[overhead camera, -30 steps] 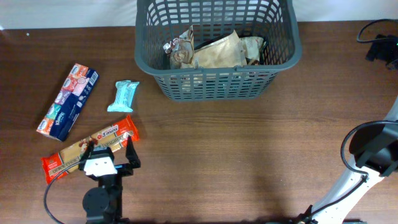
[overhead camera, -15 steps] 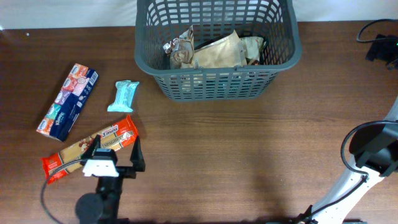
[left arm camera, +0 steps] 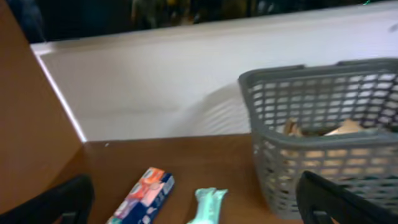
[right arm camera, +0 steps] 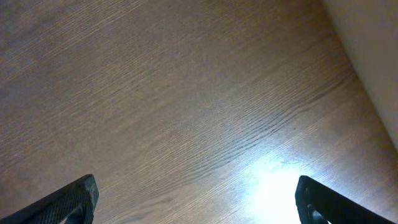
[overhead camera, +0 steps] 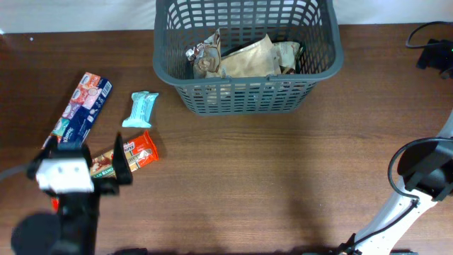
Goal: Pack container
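Grey lattice container (overhead camera: 244, 99) sits far centre, part-filled; left gripper (overhead camera: 95, 157) hovers wide over the orange snack pack (overhead camera: 138, 150) near left, likely to grasp it, right gripper (right arm camera: 196, 202) wide above the table (right arm camera: 186, 93)

Looks like a robotics lab: bare wood-grain table (overhead camera: 283, 177), white backdrop (left arm camera: 155, 81).

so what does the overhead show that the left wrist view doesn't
Only the overhead: the orange-red snack bar, partly hidden by the left gripper, and the right arm at the table's far side. Only the left wrist: the dark above the white backdrop behind the table. Both: the container, the blue pack and the teal wrapper.
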Robot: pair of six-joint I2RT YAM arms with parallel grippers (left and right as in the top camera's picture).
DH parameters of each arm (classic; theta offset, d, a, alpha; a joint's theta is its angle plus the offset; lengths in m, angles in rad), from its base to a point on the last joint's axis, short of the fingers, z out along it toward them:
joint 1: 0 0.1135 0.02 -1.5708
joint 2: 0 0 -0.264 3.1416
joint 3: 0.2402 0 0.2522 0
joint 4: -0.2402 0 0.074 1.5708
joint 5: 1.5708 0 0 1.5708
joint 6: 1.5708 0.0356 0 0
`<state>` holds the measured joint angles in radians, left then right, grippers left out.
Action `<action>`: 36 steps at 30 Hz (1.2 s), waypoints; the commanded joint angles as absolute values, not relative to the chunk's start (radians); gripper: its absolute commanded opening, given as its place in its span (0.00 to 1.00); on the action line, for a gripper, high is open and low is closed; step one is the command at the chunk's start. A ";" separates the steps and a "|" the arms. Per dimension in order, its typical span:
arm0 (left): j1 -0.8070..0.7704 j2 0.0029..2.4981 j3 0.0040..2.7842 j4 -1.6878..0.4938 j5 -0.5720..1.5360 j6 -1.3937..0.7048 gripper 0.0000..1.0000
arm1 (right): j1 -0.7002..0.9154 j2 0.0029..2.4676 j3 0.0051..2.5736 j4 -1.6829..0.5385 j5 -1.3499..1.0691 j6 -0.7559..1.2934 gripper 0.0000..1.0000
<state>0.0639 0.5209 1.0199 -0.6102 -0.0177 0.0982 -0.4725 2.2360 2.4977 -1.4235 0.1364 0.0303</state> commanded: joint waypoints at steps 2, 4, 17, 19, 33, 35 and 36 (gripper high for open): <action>0.062 0.654 1.048 -0.647 -0.073 0.130 0.99 | -0.472 2.232 2.496 -1.421 0.134 0.043 0.99; 0.062 0.702 1.047 -0.699 -0.077 0.130 0.99 | -0.472 2.232 2.496 -1.421 0.134 0.043 0.99; 0.062 1.069 1.059 -0.931 -0.389 -0.054 0.99 | -0.472 2.232 2.496 -1.421 0.134 0.043 0.99; 0.062 1.109 1.080 -0.989 -0.357 -0.062 0.99 | -0.472 2.232 2.496 -1.421 0.134 0.043 0.99; 0.071 1.229 1.166 -0.992 0.110 0.455 0.99 | -0.472 2.232 2.496 -1.421 0.134 0.043 0.99; 0.080 1.241 1.168 -0.992 0.138 0.472 0.99 | -0.472 2.232 2.496 -1.421 0.134 0.043 0.99; 0.088 1.249 1.168 -0.992 0.115 0.467 0.99 | -0.472 2.232 2.496 -1.421 0.134 0.043 0.99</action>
